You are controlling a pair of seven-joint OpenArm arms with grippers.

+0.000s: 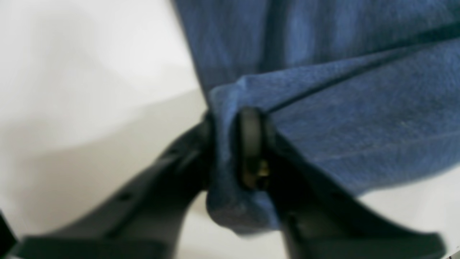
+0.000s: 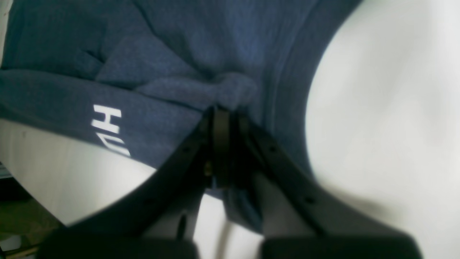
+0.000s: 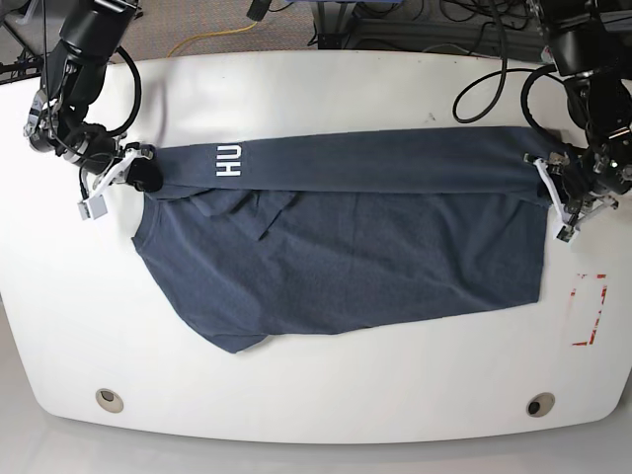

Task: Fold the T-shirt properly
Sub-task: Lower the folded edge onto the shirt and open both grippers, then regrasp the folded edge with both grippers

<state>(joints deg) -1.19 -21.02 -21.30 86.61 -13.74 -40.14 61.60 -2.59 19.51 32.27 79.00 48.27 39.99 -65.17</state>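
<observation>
The dark slate-blue T-shirt (image 3: 346, 247) lies spread across the white table (image 3: 326, 395), its far edge folded over into a long band showing the white letters "HU" (image 3: 229, 158). At the band's right end in the base view, my left gripper (image 3: 551, 186) pinches a bunched fold of the T-shirt (image 1: 359, 118) between its fingers (image 1: 251, 144). At the band's left end, my right gripper (image 3: 138, 176) is shut tight on a knot of cloth. The right wrist view shows that knot on the T-shirt (image 2: 201, 46) just above the fingertips (image 2: 221, 129), with the "HU" lettering (image 2: 107, 129) close by.
A red tape rectangle (image 3: 588, 308) marks the table at the right, beside the shirt. Two round holes (image 3: 110, 399) (image 3: 539, 404) sit near the front edge. Cables and equipment (image 3: 395, 25) run along the floor behind the table.
</observation>
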